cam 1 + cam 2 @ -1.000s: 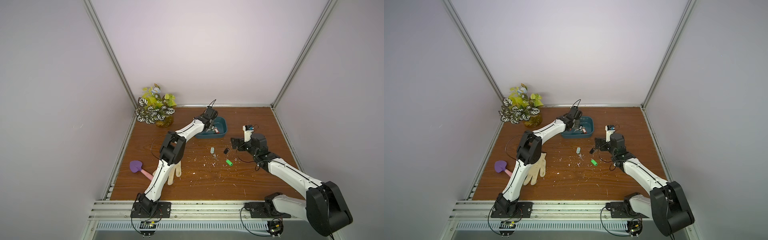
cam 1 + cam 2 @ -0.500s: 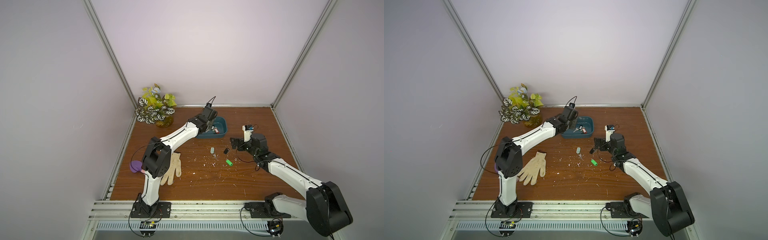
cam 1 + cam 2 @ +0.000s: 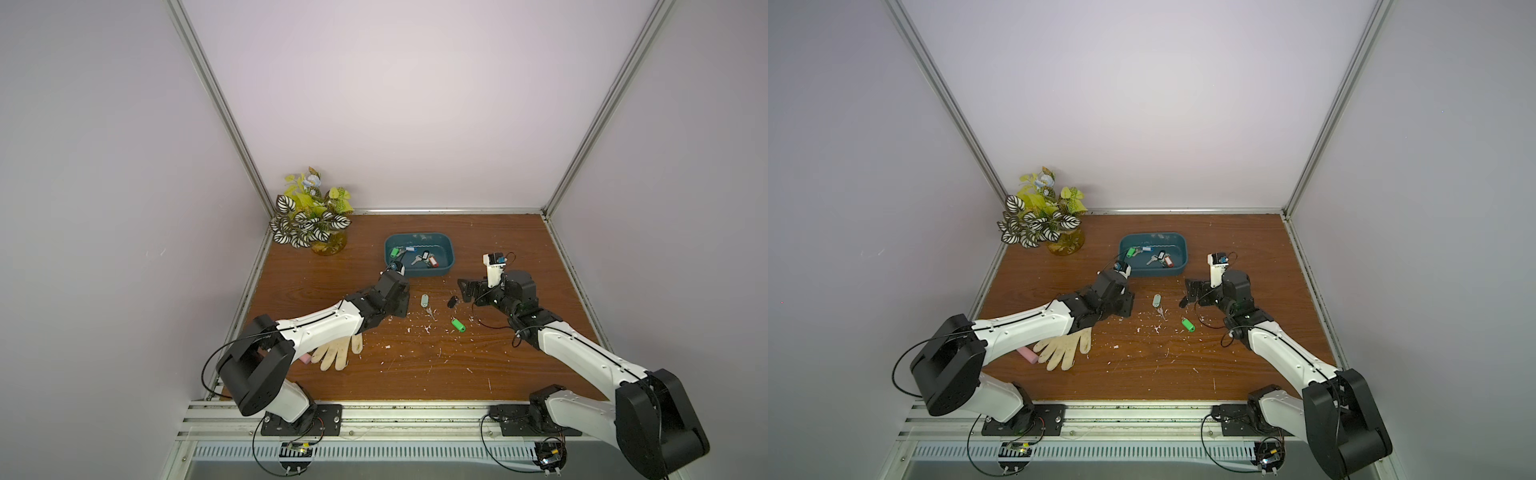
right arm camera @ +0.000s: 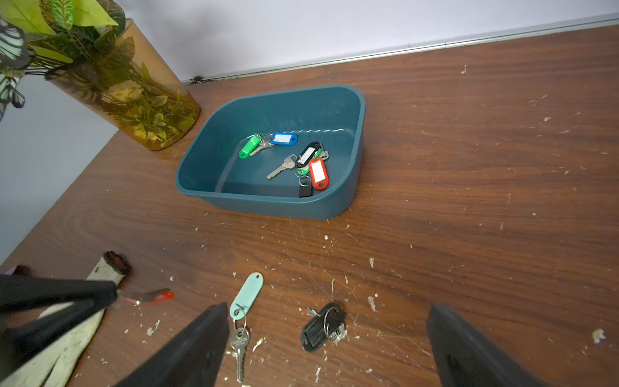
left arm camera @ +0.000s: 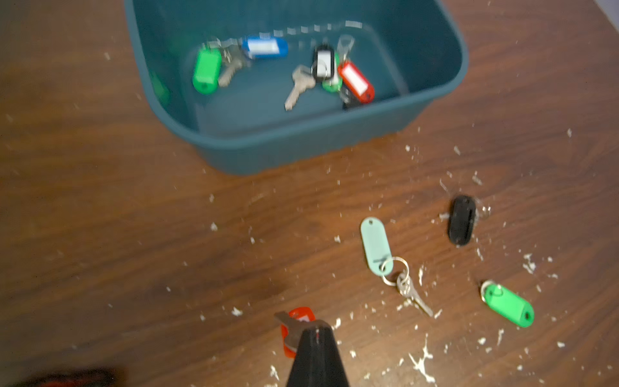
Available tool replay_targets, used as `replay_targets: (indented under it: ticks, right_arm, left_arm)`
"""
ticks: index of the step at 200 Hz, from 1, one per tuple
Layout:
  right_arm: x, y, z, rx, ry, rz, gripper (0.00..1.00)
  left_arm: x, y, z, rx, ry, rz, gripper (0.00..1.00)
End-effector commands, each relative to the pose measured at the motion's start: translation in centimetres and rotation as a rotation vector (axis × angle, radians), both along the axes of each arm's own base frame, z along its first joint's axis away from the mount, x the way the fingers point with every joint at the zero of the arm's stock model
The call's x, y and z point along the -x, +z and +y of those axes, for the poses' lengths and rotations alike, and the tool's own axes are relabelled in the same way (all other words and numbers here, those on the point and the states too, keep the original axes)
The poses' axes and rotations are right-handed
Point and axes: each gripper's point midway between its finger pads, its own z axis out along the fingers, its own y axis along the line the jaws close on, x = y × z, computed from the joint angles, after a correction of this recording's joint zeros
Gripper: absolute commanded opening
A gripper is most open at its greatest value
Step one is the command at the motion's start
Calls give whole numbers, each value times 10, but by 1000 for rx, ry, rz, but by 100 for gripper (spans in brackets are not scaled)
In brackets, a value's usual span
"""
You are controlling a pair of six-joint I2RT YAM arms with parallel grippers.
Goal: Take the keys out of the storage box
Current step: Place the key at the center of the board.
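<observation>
The worktop (image 3: 415,374) is speckled with white crumbs (image 5: 423,360). The storage box (image 3: 432,271) sits just beyond both claws, with a bunch of the keys (image 4: 301,160) lying inside it. My left claw (image 5: 313,330) is pinched together on a red-tagged key (image 5: 298,321), outside the box. My right claw (image 4: 326,306) is spread wide, with a black-tagged key (image 4: 321,330) on the wood under its gap. A mint-tagged key (image 5: 375,246) lies between the two claws.

storage box (image 4: 268,204): dark teal, upright on desk (image 4: 469,201) | inside, one end: green-tag key (image 4: 249,146) touching blue-tag key (image 4: 284,138) | other end: black-tag key (image 4: 308,154) and red-tag key (image 4: 318,173) heaped | out, flat, apart: mint-tag key (image 4: 247,295), second black-tag key (image 4: 322,327), second green-tag key (image 5: 509,310) | my left pincer (image 5: 315,330) pinches second red-tag key (image 5: 299,315)
</observation>
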Motion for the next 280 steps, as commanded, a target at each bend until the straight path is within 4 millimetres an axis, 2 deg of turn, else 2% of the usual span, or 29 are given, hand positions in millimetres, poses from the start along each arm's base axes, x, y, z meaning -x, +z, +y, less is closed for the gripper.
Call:
replay_targets:
  ticks: [1, 55, 99, 170, 234, 280]
  right_arm:
    - [-1, 12, -1, -16, 0, -45, 100]
    - [1, 14, -4, -1, -12, -56, 100]
    - [-1, 13, -6, 8, -20, -57, 100]
    - [1, 15, -5, -2, -16, -63, 100]
    - [1, 16, -9, 14, -31, -69, 100]
    - [-1, 18, -6, 19, -13, -61, 100]
  left_arm:
    - [-1, 5, -18, 116, 12, 0, 0]
    - [1, -33, -7, 19, 40, 60, 0]
    - [-1, -44, -7, -9, 48, 76, 1]
    - [-6, -44, -9, -16, 60, 73, 2]
    - [-27, -47, -18, -57, 63, 75, 3]
    - [-38, -33, -11, -73, 72, 47, 24]
